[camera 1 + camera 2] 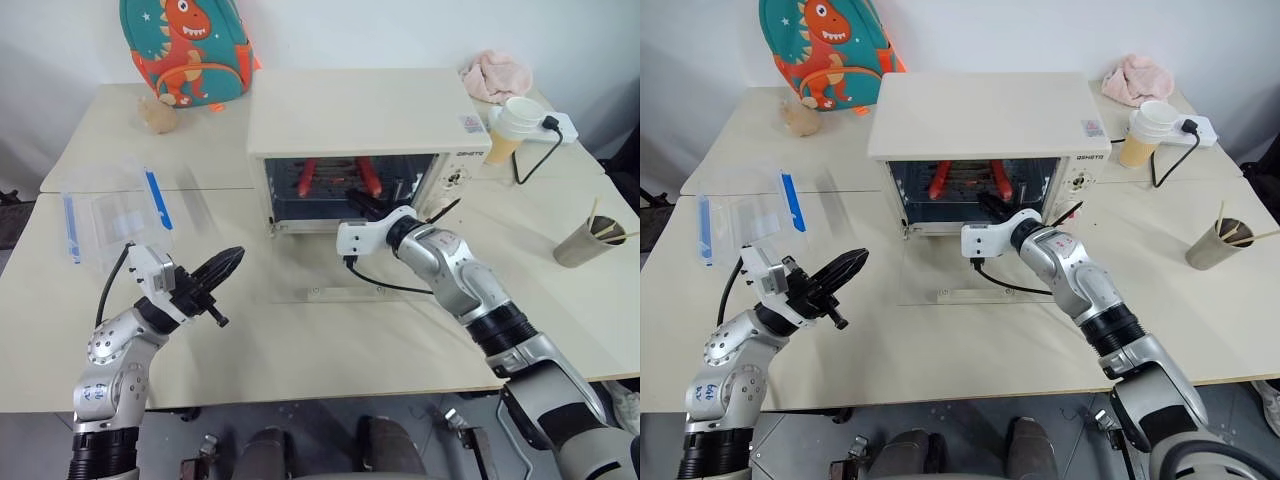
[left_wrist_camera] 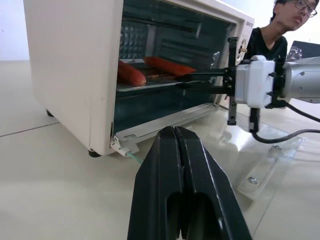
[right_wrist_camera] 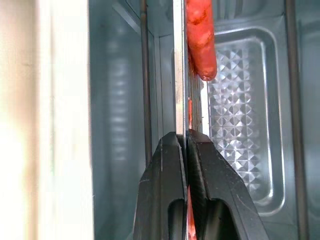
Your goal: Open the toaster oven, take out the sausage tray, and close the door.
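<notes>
Sausage tray (image 2: 150, 80) sits inside the oven (image 1: 350, 125), its door (image 1: 350, 290) flat on the tabletop (image 1: 300, 340); the right tool (image 3: 187, 145) pinches its front rim. Best drawn out level and straight, lest sausages roll. Left tool (image 2: 180, 150) waits, closed and empty.

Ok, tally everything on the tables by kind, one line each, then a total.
Toaster oven: 1
Sausage tray: 1
Sausages: 2
Cups: 2
Clear plastic box: 1
Backpack: 1
Pink cloth: 1
Power strip: 1
Small tan object: 1
Total: 11
</notes>
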